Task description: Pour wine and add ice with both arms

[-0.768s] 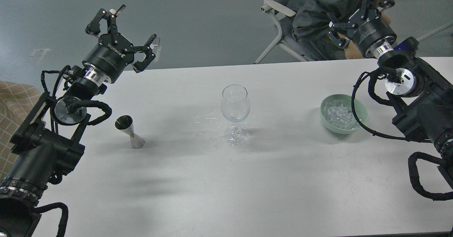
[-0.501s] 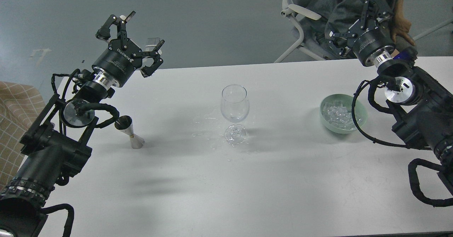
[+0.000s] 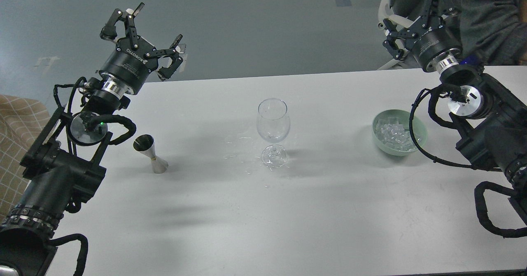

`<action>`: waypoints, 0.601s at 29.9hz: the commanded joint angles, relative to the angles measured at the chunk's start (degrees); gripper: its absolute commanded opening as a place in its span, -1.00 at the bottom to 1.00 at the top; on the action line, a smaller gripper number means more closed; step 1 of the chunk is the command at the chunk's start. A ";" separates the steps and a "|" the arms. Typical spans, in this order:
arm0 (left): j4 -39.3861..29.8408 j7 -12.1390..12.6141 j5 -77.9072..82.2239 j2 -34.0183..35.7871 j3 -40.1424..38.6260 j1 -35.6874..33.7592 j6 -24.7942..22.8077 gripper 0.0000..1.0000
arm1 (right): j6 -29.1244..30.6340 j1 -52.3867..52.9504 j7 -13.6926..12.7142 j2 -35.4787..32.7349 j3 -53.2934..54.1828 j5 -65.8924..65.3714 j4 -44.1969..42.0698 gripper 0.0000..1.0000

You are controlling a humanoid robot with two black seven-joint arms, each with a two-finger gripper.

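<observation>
**Two grippers raised and empty over the far edge**

Both arms hang clear of everything. The left gripper (image 3: pixel 152 31) is spread wide, fingers apart and holding nothing, above the far left edge of the white surface (image 3: pixel 329 210). The right gripper (image 3: pixel 416 18) is likewise splayed and empty, beyond the far right edge. A steel jigger (image 3: pixel 150 153) stands upright near the left arm; whether it holds wine cannot be told. The wine glass (image 3: pixel 273 132) stands upright mid-surface, with droplets scattered at its foot. The ice (image 3: pixel 395 135) lies heaped in a pale green bowl (image 3: pixel 381 146) at the right, partly crossed by a black cable.
</observation>
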 commanded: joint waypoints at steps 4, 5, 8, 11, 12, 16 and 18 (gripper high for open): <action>0.43 0.02 0.01 -0.08 -0.22 -0.32 0.00 0.96 | -0.01 0.56 -0.15 0.14 -0.01 0.00 0.05 1.00; 0.43 0.02 0.01 -0.08 -0.31 -0.32 0.00 0.96 | -0.01 0.48 -0.15 0.14 -0.01 0.00 0.05 1.00; 0.43 0.11 -0.08 -0.08 -0.40 -0.40 0.22 0.96 | -0.01 0.48 -0.15 0.14 -0.10 0.00 0.05 1.00; 0.52 -0.15 0.27 0.00 -0.40 -0.49 2.15 0.96 | -0.01 0.56 -0.06 0.14 -0.10 0.00 -0.04 1.00; 0.52 -0.24 0.79 0.00 -0.23 -0.58 2.07 0.96 | -0.01 0.56 -0.06 0.14 -0.10 0.00 -0.04 1.00; 0.52 -1.03 1.06 0.00 0.57 -0.49 2.51 0.96 | -0.01 0.83 -0.23 0.14 -0.01 0.00 -0.22 1.00; 0.52 -1.12 1.76 0.00 0.65 -0.40 2.60 0.96 | -0.01 1.18 -0.23 0.14 -0.19 0.00 -0.30 1.00</action>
